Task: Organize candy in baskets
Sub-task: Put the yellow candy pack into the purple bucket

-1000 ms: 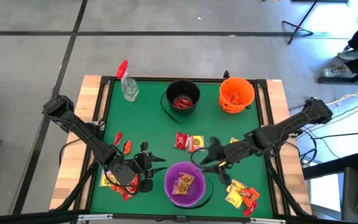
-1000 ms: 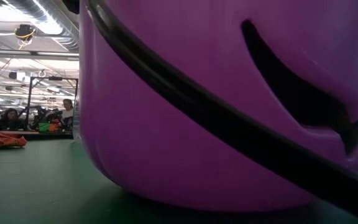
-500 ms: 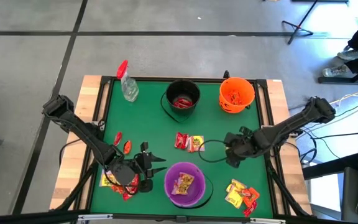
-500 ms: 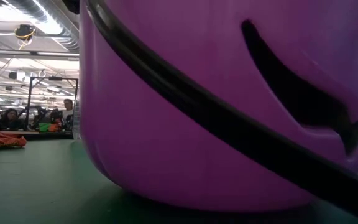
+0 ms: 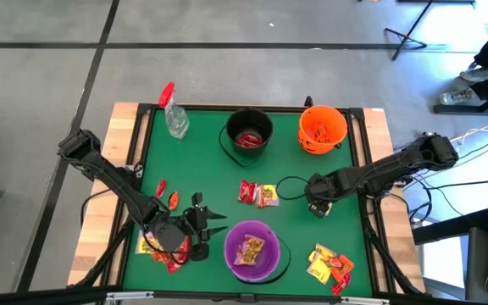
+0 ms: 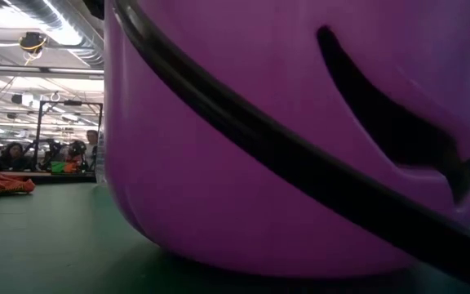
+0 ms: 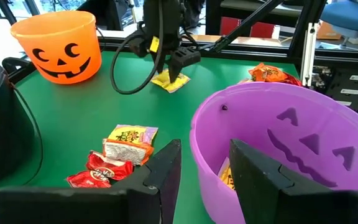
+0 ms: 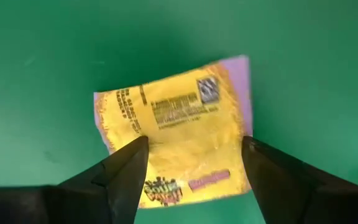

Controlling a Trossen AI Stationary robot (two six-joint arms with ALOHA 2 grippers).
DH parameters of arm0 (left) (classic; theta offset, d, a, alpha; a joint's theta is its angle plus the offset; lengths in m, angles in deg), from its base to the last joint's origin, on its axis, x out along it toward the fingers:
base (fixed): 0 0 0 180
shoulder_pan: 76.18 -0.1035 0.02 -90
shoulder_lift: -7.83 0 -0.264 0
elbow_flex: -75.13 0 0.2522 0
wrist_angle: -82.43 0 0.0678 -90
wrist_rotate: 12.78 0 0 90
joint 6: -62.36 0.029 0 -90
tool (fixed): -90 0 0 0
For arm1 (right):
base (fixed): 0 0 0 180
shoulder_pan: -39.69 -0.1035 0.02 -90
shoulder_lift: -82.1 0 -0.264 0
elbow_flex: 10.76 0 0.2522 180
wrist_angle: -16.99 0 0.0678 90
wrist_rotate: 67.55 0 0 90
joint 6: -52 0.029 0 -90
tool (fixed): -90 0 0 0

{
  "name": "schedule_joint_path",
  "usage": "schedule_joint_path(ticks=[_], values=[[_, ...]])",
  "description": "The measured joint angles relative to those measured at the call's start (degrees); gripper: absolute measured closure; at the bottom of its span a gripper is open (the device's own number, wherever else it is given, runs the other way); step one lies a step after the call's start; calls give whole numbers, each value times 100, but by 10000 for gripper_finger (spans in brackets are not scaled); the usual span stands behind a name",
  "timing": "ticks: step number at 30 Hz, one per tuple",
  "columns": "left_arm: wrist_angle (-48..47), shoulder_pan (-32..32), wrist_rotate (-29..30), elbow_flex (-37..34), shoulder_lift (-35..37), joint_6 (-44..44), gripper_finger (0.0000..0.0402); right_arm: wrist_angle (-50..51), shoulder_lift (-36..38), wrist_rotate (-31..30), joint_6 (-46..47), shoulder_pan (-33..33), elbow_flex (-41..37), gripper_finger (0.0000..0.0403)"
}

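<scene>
Near the frame's bottom, the left pincer (image 5: 200,229) waits spread beside the purple bucket (image 5: 252,269). Right of centre, the right pincer (image 8: 191,163) hangs spread, fingers straddling a yellow packet (image 8: 178,129) flat on the desk (image 5: 210,174). The packet looks light, thin, crinkly and probably slippery; pinching across its opposite edges seems best.
</scene>
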Motion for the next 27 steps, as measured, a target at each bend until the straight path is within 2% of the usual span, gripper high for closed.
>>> schedule_joint_path(ticks=[4, 7, 15, 22, 27], values=[[0, 3, -1, 0, 0, -2, 276, -450, 14, 215, -24, 62, -192, 146], [2, 2, 0, 0, 0, -2, 276, -475, 13, 231, -24, 52, -195, 168], [2, 2, 0, 0, 0, 0, 276, -487, -9, 287, -186, 52, -64, 287], [2, 2, 0, 0, 0, 0, 276, -274, -7, 299, -499, 50, 734, 380], [2, 2, -13, 0, 0, -2, 276, -37, -7, -8, -813, 48, 1617, 396]])
